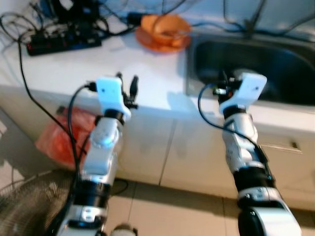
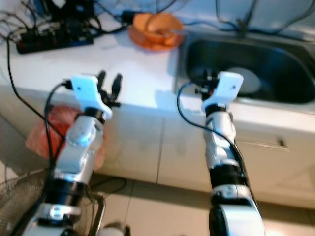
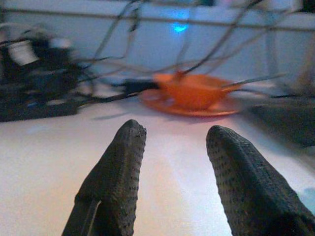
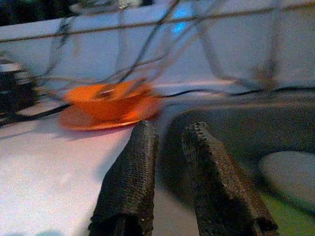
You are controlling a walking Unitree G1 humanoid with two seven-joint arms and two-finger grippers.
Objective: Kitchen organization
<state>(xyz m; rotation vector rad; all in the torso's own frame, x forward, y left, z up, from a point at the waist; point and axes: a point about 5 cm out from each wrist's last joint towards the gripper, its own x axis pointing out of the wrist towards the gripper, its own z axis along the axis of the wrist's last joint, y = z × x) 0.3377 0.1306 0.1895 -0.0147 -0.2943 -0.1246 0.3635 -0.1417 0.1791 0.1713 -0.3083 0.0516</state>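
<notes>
1. The white counter (image 1: 98, 64) runs across the scene above pale cabinet fronts (image 1: 162, 147) and serves as the landmark for what follows.
2. The dark metal sink (image 2: 275, 59) is sunk into the counter's right end. A pale round thing (image 2: 243, 81), perhaps a plate, lies on the sink floor; blur keeps it from being told surely.
3. An orange-red plastic bag (image 1: 61, 135) sits on the floor below the counter's front edge, at the left, beside the left arm.
4. A wire fan guard (image 1: 29, 201) stands on the floor lower left, well below the counter.
5. A black power strip (image 1: 64, 42) with tangled cables lies at the counter's back left.
6. An orange plate (image 1: 160, 42) rests at the back of the counter, just beside the sink's left rim, with an orange bowl (image 3: 194, 91) standing on it. A thin utensil handle sticks out of the bowl, too blurred to name.
7. The left gripper (image 3: 172, 142) is raised at the counter's front edge, left of the sink, pointing toward the bowl. Its two black fingers stand apart with nothing between them.
8. The right gripper (image 4: 167, 142) is raised at the counter's front edge by the sink's near left corner. Its fingers stand a narrow gap apart, holding nothing.
</notes>
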